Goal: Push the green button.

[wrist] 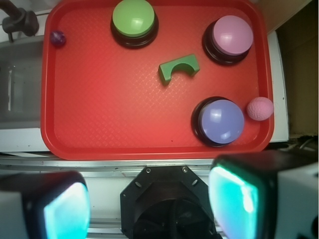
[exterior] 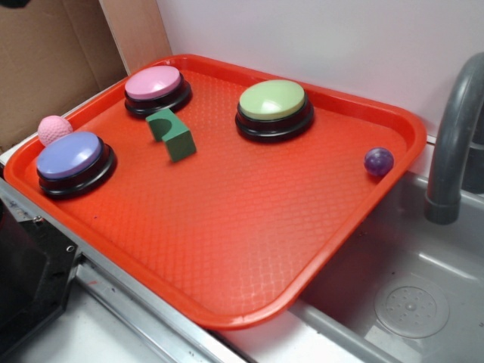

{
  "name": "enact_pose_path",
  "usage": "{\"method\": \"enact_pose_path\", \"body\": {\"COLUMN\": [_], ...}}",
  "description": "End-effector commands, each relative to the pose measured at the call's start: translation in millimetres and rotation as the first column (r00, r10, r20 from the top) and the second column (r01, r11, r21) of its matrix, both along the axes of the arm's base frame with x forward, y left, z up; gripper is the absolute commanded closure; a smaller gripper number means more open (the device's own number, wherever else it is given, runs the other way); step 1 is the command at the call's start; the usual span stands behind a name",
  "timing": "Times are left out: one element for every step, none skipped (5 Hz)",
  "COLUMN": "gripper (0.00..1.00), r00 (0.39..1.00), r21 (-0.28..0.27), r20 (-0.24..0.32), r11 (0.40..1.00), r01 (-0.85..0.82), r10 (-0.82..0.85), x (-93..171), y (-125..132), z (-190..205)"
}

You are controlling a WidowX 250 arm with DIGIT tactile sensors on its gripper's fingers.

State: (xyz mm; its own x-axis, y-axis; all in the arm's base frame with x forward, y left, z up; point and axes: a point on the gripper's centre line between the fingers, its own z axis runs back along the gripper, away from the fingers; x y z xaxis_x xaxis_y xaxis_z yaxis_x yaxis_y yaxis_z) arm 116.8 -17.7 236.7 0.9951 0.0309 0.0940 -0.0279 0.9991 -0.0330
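The green button [exterior: 272, 102] [wrist: 133, 19], pale yellow-green dome on a black round base, stands at the far side of the red tray [exterior: 249, 227] [wrist: 99, 124]. In the wrist view my gripper [wrist: 149, 206] is open, its two teal-padded fingers [wrist: 65, 209] wide apart at the bottom of the frame. It hangs high over the robot's black base, well short of the tray and far from the button. Nothing is between the fingers. The gripper does not show in the exterior view.
On the tray also stand a pink button [exterior: 155, 87] [wrist: 232, 37], a purple button [exterior: 72, 159] [wrist: 220, 120], a dark green arch block [exterior: 172, 134] [wrist: 178, 67], a pink ball [exterior: 54, 128] [wrist: 260, 108] and a purple ball [exterior: 378, 161] [wrist: 58, 38]. A sink [exterior: 408, 287] with a grey tap [exterior: 454, 136] lies beside the tray.
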Motion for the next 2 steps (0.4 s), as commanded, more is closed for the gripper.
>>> {"method": "enact_pose_path", "body": {"gripper": [0.0,0.0], "r00": [1.0,0.995], "r21": [0.0,0.034], "r20": [0.0,0.003], "r11": [1.0,0.995], "r01": [0.0,0.097], "r10": [0.0,-0.097], "x": [0.0,50.0], "y": [0.0,6.2], "z": [0.0,-33.2]}}
